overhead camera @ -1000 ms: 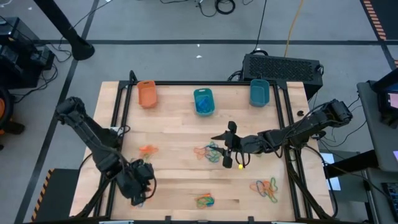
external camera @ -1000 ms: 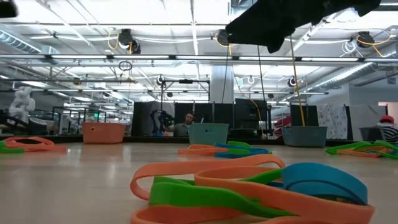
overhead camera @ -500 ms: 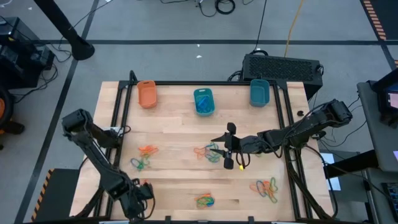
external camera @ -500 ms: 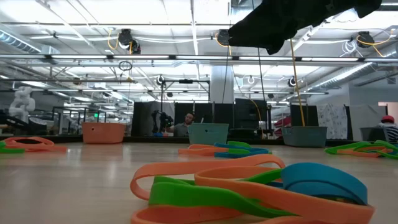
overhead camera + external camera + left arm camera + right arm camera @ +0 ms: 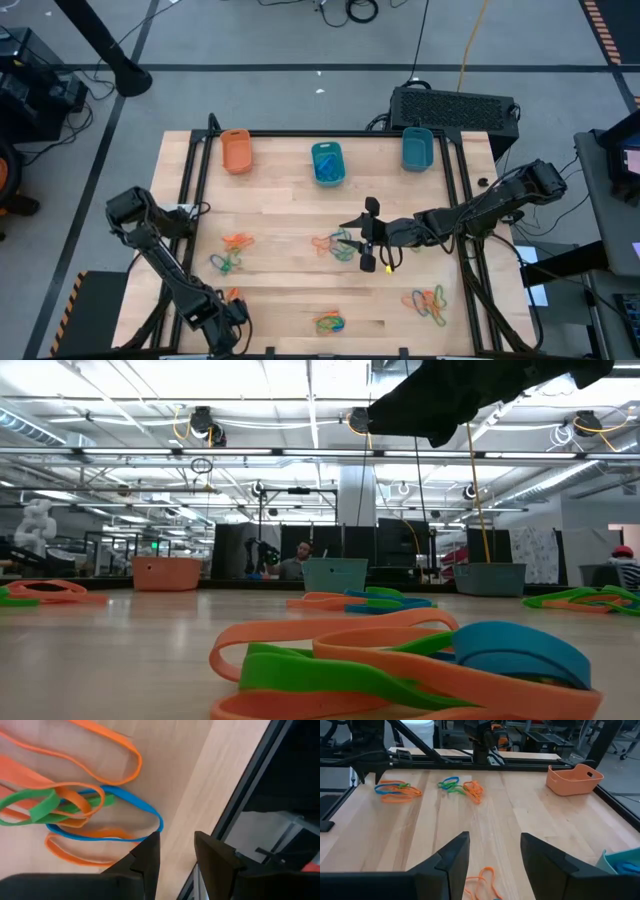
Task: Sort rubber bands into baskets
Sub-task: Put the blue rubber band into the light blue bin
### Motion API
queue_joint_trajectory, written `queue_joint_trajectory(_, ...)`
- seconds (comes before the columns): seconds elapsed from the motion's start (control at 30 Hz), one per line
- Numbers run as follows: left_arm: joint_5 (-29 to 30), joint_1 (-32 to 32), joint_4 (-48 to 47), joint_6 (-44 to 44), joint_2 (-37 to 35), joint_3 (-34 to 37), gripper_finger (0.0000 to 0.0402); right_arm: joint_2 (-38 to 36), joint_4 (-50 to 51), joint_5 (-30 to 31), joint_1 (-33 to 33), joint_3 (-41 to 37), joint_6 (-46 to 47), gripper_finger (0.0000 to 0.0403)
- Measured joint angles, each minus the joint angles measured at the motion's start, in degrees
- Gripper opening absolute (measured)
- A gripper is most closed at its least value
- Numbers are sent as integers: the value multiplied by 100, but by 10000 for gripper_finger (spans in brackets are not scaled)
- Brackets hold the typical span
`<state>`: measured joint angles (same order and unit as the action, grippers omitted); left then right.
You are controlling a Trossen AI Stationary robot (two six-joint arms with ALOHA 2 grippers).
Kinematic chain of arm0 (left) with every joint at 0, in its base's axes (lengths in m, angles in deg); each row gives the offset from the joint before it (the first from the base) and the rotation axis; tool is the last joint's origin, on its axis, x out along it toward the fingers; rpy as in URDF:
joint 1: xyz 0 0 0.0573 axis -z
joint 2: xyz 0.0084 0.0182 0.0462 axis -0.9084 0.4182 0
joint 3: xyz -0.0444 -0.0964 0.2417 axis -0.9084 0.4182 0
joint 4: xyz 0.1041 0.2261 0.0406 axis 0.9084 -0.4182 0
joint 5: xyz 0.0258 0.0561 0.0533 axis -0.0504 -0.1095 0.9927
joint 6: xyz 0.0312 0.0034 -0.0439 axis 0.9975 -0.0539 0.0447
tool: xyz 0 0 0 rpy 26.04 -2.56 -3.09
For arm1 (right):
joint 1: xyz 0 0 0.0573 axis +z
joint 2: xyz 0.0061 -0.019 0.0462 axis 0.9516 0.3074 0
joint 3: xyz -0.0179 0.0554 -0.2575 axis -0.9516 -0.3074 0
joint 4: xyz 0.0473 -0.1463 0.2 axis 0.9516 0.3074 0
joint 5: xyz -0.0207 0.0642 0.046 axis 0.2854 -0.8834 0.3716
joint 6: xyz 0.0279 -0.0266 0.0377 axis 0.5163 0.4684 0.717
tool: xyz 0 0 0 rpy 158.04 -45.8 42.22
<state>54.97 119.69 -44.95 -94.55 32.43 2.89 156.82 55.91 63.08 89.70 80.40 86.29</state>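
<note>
Three baskets stand along the far edge: an orange one (image 5: 236,150) and two teal ones (image 5: 327,163) (image 5: 417,148). Rubber bands lie in loose clusters on the wood: orange (image 5: 238,240), green and blue (image 5: 222,262), mid-table (image 5: 335,245), front middle (image 5: 330,322), front right (image 5: 428,303). My left gripper (image 5: 218,318) (image 5: 175,851) is open at the front left, pointing steeply down over an orange, green and blue cluster (image 5: 75,805) by the table's edge rail. One fingertip (image 5: 151,845) stands just over the blue band's loop (image 5: 157,822). My right gripper (image 5: 366,238) (image 5: 495,851) hangs open over mid-table, holding nothing.
A black rail frames the table (image 5: 250,795). A big black box (image 5: 455,105) sits behind the far right corner. Bare wood lies between the clusters and the baskets (image 5: 290,200). The middle teal basket holds blue bands (image 5: 622,865). An orange band (image 5: 482,880) lies below my right gripper.
My left gripper has gone toward the table's near edge and down, tipping to point more steeply at the table. This has uncovered the green and blue cluster at the left. Its finger gap looks unchanged. No band has moved.
</note>
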Motion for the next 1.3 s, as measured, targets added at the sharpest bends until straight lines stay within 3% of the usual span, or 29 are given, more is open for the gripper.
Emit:
queue_joint_trajectory(0.57,-38,-7,14,367,394,0,125,0,4,2,-2,0,-2,169)
queue_joint_trajectory(0.93,-83,-7,6,482,406,0,69,0,0,2,-2,0,-39,169)
queue_joint_trajectory(1.3,-424,-131,-32,967,609,-72,46,0,-9,2,-2,0,-38,169)
